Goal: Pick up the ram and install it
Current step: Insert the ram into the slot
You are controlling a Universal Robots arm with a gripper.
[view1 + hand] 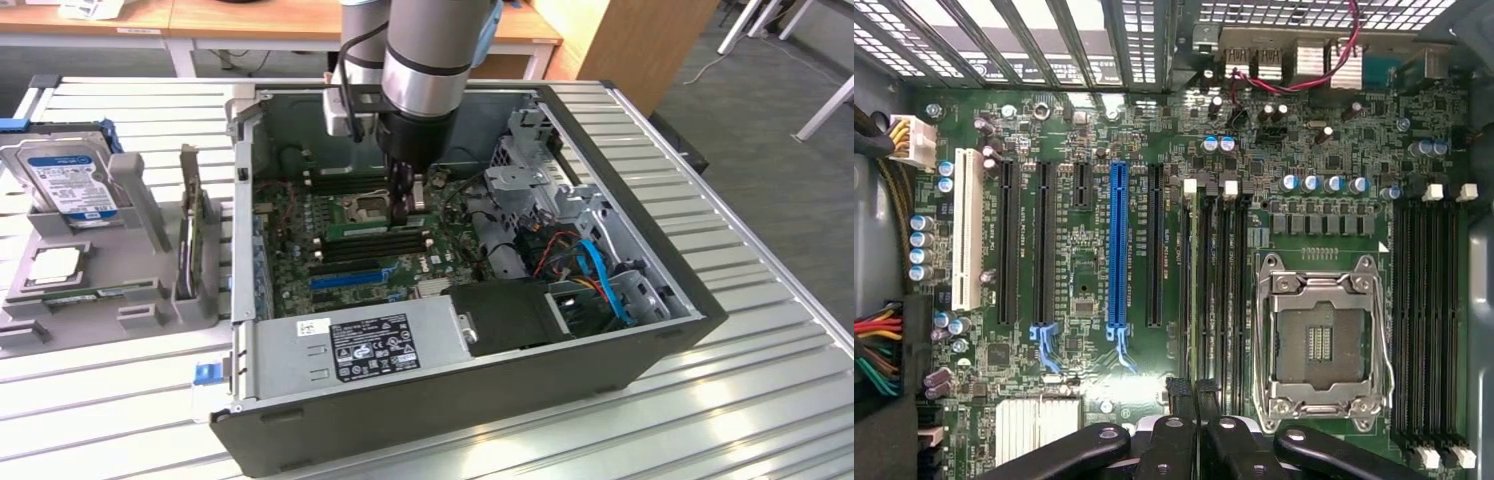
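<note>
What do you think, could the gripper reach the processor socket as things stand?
Probably yes. The gripper hangs inside the open computer case, just beside the processor socket, and no cable or bracket shows over the socket.

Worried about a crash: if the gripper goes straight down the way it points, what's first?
Likely the ram standing in the memory slots right under the gripper, though depth is unclear.

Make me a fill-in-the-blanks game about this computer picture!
The gripper reaches down into the open computer ____.
One long slot on the motherboard is bright ____.
The hard drive wears a label that is blue and ____.
Missing words: case, blue, white.
</note>
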